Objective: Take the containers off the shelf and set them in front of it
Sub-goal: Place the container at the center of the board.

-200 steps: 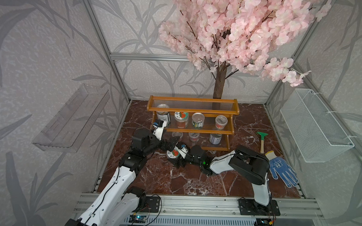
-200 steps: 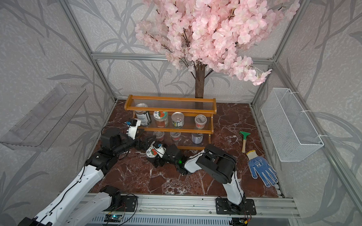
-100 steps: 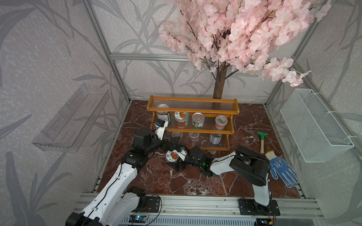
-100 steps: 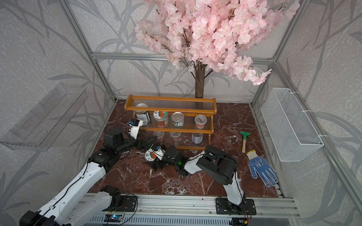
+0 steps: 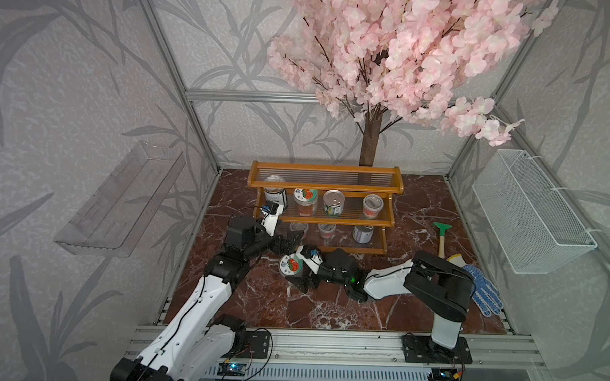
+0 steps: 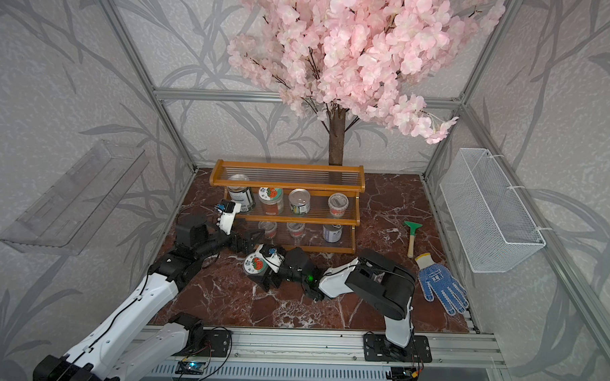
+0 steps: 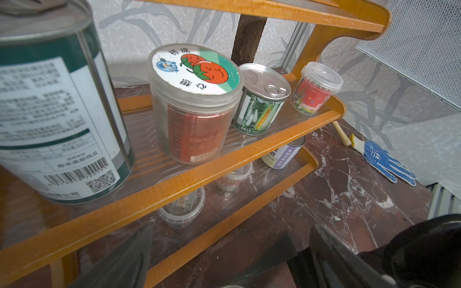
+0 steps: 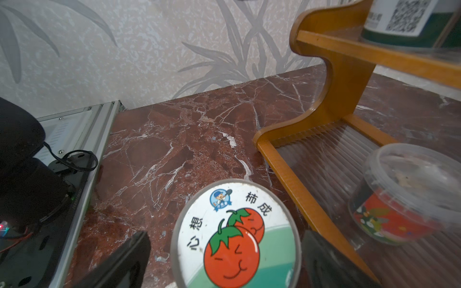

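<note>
Seven containers sit on the shelf (image 5: pixel 331 190); the eighth is off it. Middle tier, starting at the left arm's side: dark green tin (image 5: pixel 273 194), tomato-lid jar (image 5: pixel 305 200), pull-tab tin (image 5: pixel 334 203), red-label cup (image 5: pixel 373 206). Bottom tier, same order: left clear cup (image 5: pixel 298 227), middle clear cup (image 5: pixel 326 230), purple-label tin (image 5: pixel 363 234).

The second tomato-lid jar (image 5: pixel 291 266) stands upright on the desk (image 5: pixel 327 314), just in front of the shelf's bottom rail, toward its left end.

The right end effector (image 5: pixel 299 270) is released, with its fingers spread either side of that jar. The right wrist view shows a clear gap at one finger (image 8: pixel 124 261). The other finger sits close to the lid edge, and contact there is unclear.

The left end effector (image 5: pixel 290 240) is also released and grasps nothing. It is raised to about the height of the middle tier, near the dark green tin and the tomato-lid jar. The left wrist view shows both fingers wide apart, higher than the bottom rail.

On the right side of the desk lie a green scraper (image 5: pixel 442 238) and a blue dotted glove (image 5: pixel 481 291), close together. A white wire basket (image 5: pixel 533 220) hangs on the right wall and a clear wall tray (image 5: pixel 121 199) on the left wall. A pink blossom tree (image 5: pixel 406 55) stands behind the shelf.
</note>
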